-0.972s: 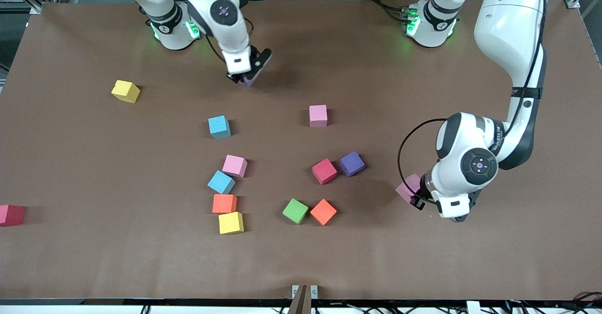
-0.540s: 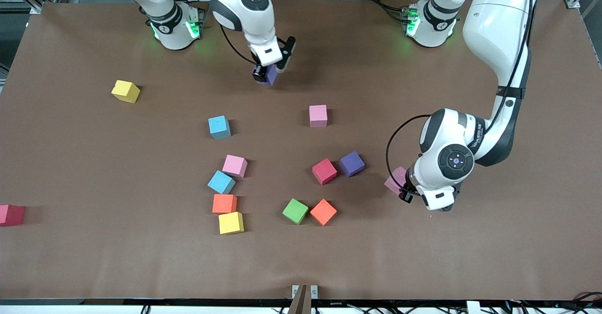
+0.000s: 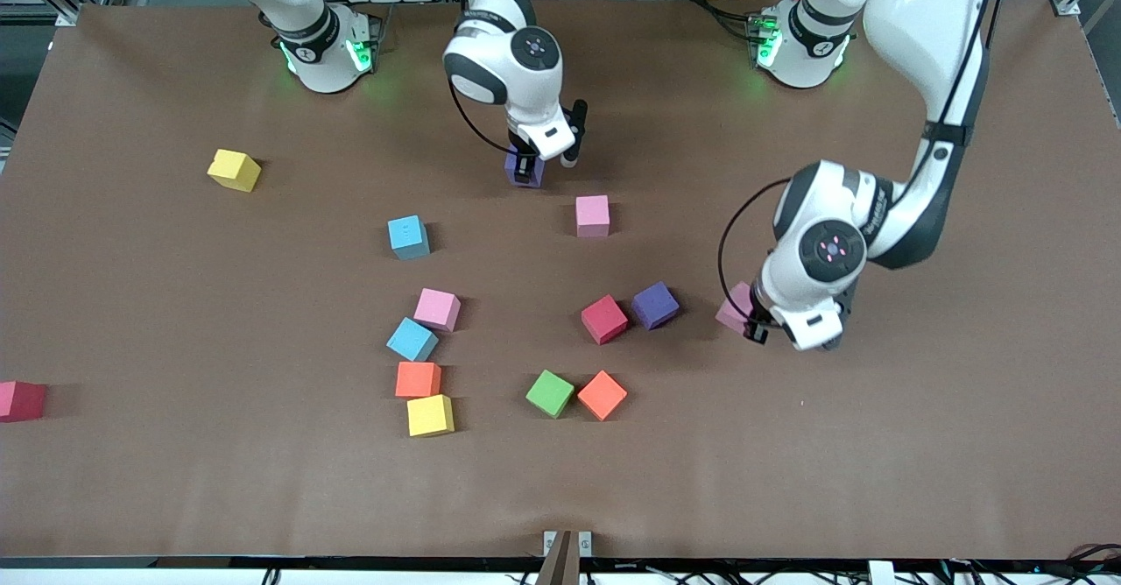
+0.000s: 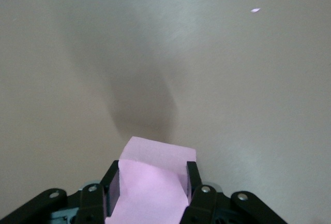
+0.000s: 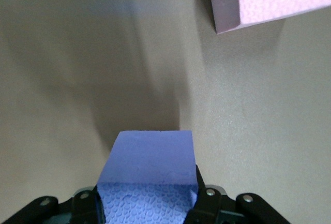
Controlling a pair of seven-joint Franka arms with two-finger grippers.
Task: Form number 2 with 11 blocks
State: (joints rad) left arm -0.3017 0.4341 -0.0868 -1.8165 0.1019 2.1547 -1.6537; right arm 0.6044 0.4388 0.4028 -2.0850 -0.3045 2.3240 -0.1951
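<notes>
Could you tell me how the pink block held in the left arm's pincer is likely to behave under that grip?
The pink block looks like matte foam, so probably light and grippy. The left pincer pinches two flat faces, so slipping seems unlikely. Its square shape should sit flat, not roll, once set down.

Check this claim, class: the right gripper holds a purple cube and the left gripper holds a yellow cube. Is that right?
Not quite. The left gripper holds a pink cube, not a yellow one, as the left wrist view shows. The rest stands: the right gripper is shut on a purple cube.
</notes>
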